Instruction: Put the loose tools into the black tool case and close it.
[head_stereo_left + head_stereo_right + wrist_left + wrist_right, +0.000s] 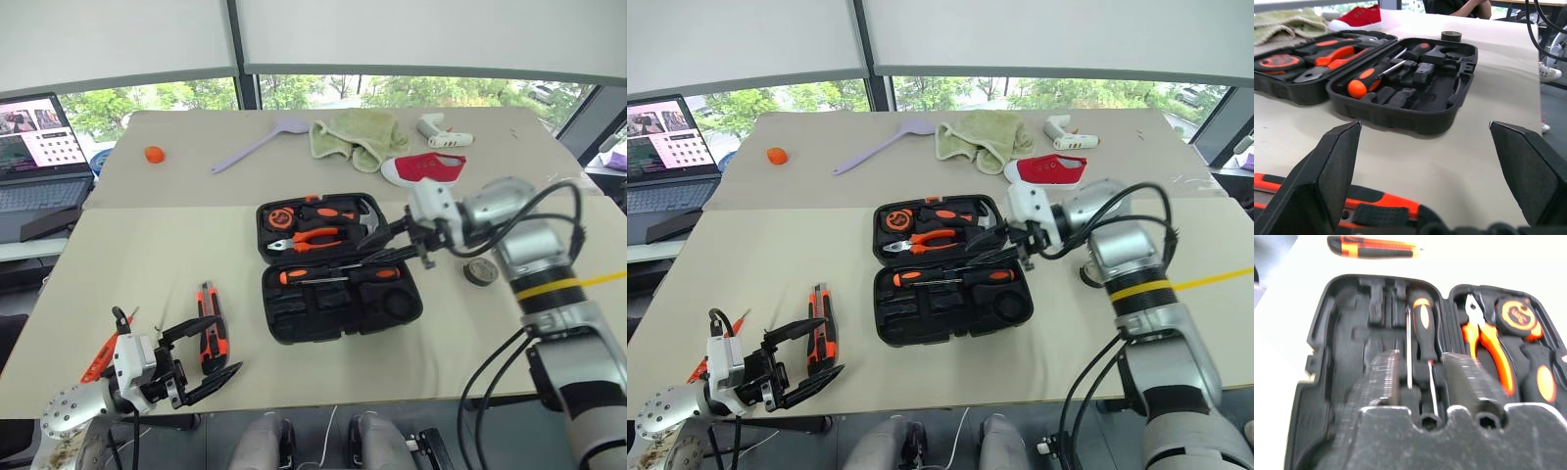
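Note:
The black tool case (pixel 294 323) lies open mid-table. Pliers, a tape measure and a hammer fill its far half. Two screwdrivers (pixel 338 276) with black-orange handles lie in the near half. My right gripper (pixel 364 250) hovers over the case, angled down. Its jaws stand a narrow gap apart with nothing between them (pixel 1422 355). The orange-black utility knife (pixel 209 323) lies near the front left. My left gripper (pixel 228 344) stands wide open just above it. A slim orange screwdriver (pixel 98 357) lies beside my left wrist. The small black tape roll (pixel 479 271) sits right of the case.
A laptop (pixel 34 157) stands at the far left. A lilac spatula (pixel 260 140), green cloth (pixel 358 135), red shoe (pixel 423 166) and orange ball (pixel 154 154) lie on the far table. A seated person (pixel 1464 7) is beyond it.

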### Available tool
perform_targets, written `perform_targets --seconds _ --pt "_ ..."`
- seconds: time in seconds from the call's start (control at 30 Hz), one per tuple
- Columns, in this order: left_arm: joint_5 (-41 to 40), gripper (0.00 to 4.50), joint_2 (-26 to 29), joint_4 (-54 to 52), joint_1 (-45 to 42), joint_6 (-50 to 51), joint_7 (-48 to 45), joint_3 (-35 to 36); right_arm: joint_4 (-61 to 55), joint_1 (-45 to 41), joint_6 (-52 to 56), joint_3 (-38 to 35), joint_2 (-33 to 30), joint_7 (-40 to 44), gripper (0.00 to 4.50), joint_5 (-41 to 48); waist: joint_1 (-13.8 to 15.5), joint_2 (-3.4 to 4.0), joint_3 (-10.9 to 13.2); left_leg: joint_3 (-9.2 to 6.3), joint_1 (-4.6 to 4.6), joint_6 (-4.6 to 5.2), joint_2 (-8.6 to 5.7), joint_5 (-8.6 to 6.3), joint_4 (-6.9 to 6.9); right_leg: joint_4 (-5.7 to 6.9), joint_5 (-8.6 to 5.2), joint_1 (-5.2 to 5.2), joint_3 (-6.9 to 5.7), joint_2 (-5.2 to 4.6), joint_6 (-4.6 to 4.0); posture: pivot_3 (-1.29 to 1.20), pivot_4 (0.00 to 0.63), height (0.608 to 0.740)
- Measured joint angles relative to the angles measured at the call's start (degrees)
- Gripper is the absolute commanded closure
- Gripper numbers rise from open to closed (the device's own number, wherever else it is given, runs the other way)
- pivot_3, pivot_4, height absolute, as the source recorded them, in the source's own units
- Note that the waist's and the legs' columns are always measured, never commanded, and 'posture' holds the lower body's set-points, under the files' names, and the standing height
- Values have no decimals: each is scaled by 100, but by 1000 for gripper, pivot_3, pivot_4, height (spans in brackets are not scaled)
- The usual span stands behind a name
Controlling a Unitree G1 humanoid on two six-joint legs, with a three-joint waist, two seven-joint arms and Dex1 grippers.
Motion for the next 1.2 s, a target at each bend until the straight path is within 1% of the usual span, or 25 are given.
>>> perform_targets --seconds 0.03,0.13,0.27,0.47,0.63,0.67,0.73,0.83,0.93,0.97,1.0,1.07,1.1,1.13,1.2 --pt "4 0 -10 80 3 -62 -28 0 151 60 -99 34 88 -87 4455 -105 5 0 0 1 -1 0 -3 0 0 2 0 -2 0 -3 0 0 150 740" --pt "52 0 -41 285 4 -232 -94 -5 547 101 -401 139 210 -264 4455 -419 9 0 0 3 -2 0 -5 0 1 2 0 -4 -1 -5 1 0 150 740" --pt "87 0 -49 348 -12 -332 -131 -44 895 109 -592 170 349 -353 4455 -621 -5 1 0 3 -2 -1 -4 1 0 4 0 -4 0 -2 1 0 150 740" --pt "108 0 -52 348 -3 -360 -106 -54 985 111 -751 203 465 -517 4455 -837 -17 0 -1 3 16 -3 -1 2 1 6 2 8 0 -2 -1 0 150 740" --pt "65 0 -52 295 91 -361 -95 -44 978 94 -470 221 535 -597 4455 -938 -28 0 -2 2 50 -9 6 0 -4 5 4 20 1 -9 -5 0 150 740" --pt "55 0 -51 252 105 -360 -83 -35 967 73 -328 236 552 -637 4455 -945 -32 0 -3 1 59 -39 6 -18 -4 5 4 18 2 -15 -6 0 150 740" --pt "12 0 -48 129 111 -350 -25 -32 942 6 -58 259 584 -707 4455 -1006 -37 -2 -5 0 64 -53 9 -25 -4 5 10 18 1 -42 -15 0 150 740" --pt "-16 0 -30 -208 150 -241 137 -9 791 -4 196 259 584 -755 4455 -1062 -32 -5 -7 -3 63 -56 8 -24 -4 6 16 16 -1 -48 -17 0 150 740" --pt "-225 0 102 -545 323 121 414 225 462 223 187 -16 591 -625 4455 -646 -27 -5 -6 -3 38 -60 7 -20 -5 8 18 1 -1 -47 -16 0 150 740" --pt "-335 0 148 -655 374 266 530 383 350 286 186 -173 591 -576 4190 -428 -23 -5 -4 -3 19 -49 7 -10 -5 10 18 -4 -1 -46 -16 0 150 740" --pt "-453 0 215 -745 464 413 634 527 218 344 212 -340 570 -505 4190 -214 -18 -5 -4 -3 10 -19 6 10 -4 10 18 -9 -3 -44 -16 0 150 740" --pt "-734 0 355 -1049 774 786 929 1122 -352 628 359 -802 284 -260 3564 379 8 -6 -3 -10 0 -6 7 12 -5 -2 18 -7 -14 -46 -15 0 150 740" --pt "-829 0 412 -1114 951 879 998 1376 -509 762 398 -982 105 -186 3315 539 16 -6 -3 -13 1 1 6 7 -5 -8 16 -3 -20 -49 -12 0 150 740" --pt "-912 0 447 -1128 1193 1011 1083 1710 -650 972 421 -1257 -110 -142 2936 721 23 -5 -3 -12 2 9 3 1 -6 -18 13 0 -24 -51 -7 0 150 740" --pt "-972 0 444 -1112 1605 1172 1180 2248 -885 1510 374 -1725 -283 -163 2268 996 18 -13 -6 -12 1 14 2 -7 -5 -28 9 8 -28 -48 0 0 150 740"
